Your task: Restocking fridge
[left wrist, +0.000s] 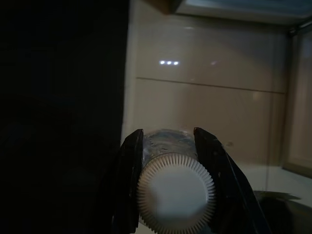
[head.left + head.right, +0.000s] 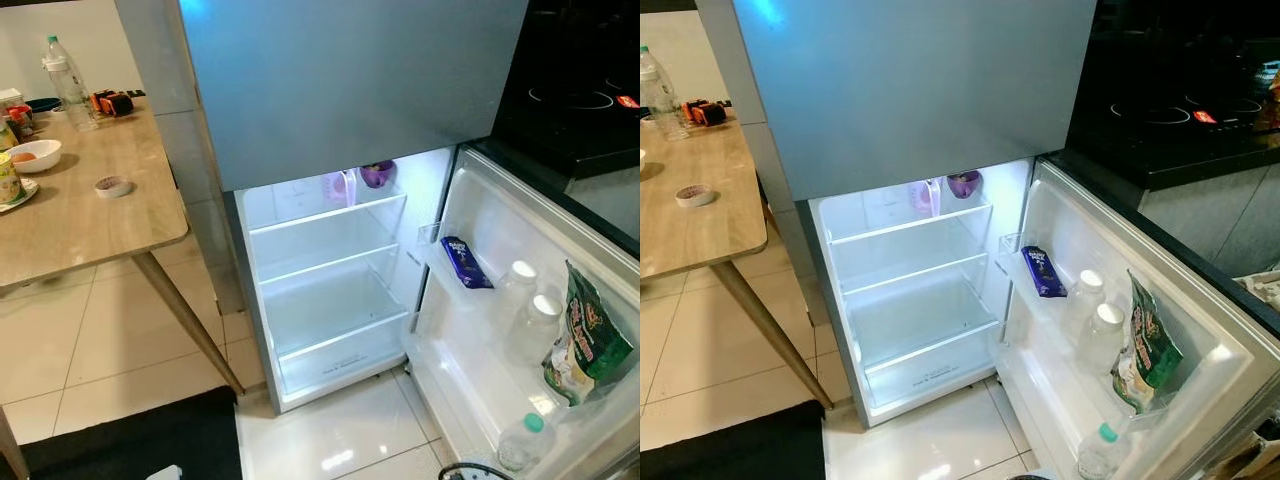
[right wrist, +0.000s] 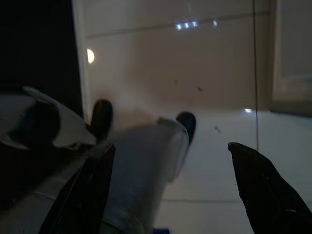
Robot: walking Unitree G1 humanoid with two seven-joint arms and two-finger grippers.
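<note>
The fridge stands open, its glass shelves lit and bare except for a purple tub and a pink item on the top shelf. The door swings out to the right. Its racks hold a blue packet, two white-capped bottles, a green snack bag and a green-capped bottle. In the left wrist view my left gripper is shut on a clear bottle with a white ribbed cap, above pale floor tiles. My right gripper hangs open with nothing in it over the floor.
A wooden table stands to the left with a water bottle, a white bowl and a small dish. A black mat lies on the tiles. A black cooktop sits behind the door.
</note>
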